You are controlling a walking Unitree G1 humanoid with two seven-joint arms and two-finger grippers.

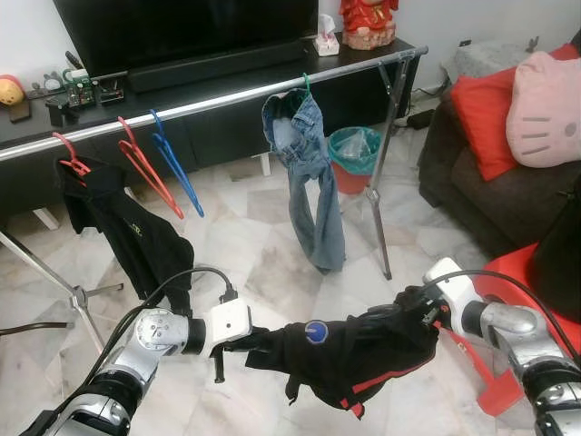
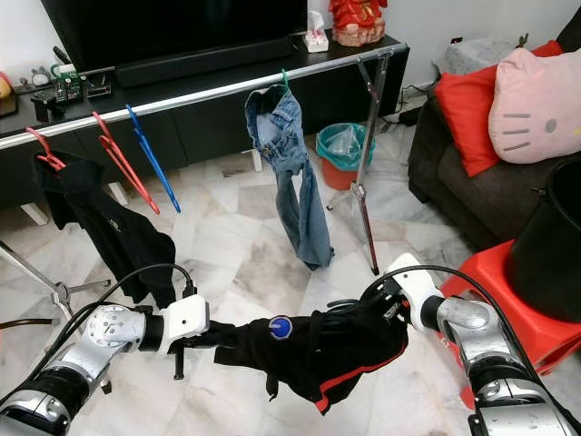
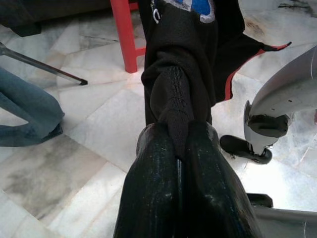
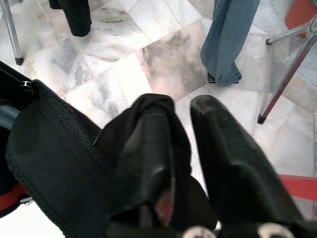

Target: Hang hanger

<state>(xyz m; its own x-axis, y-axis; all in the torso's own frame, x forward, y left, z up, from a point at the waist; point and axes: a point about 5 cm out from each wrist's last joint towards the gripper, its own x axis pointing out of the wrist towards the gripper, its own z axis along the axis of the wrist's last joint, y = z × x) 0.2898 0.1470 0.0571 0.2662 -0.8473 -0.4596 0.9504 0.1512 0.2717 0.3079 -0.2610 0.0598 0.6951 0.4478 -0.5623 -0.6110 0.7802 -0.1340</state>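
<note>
A black garment (image 1: pixel 349 350) with red trim and a round blue badge hangs stretched between my two grippers, low over the marble floor. My left gripper (image 1: pixel 252 341) is shut on one end of it; the left wrist view has the cloth pinched between the fingertips (image 3: pixel 171 148). My right gripper (image 1: pixel 419 318) holds the other end, with cloth bunched over one finger (image 4: pixel 148 144). Behind them a silver rail (image 1: pixel 227 100) carries an empty red hanger (image 1: pixel 145 168), an empty blue hanger (image 1: pixel 177 168), a red hanger under a black garment (image 1: pixel 127 227), and jeans (image 1: pixel 309 173) on a green hanger (image 1: pixel 307 84).
The rack's legs (image 1: pixel 381 200) stand on the floor to the right and the left. A teal bin (image 1: pixel 357 150) sits behind the rack, by the black TV console (image 1: pixel 236 77). A dark sofa with a red cushion (image 1: pixel 481 113) and a pink pillow (image 1: pixel 545 109) is at right, above a red stool (image 1: pixel 522 272).
</note>
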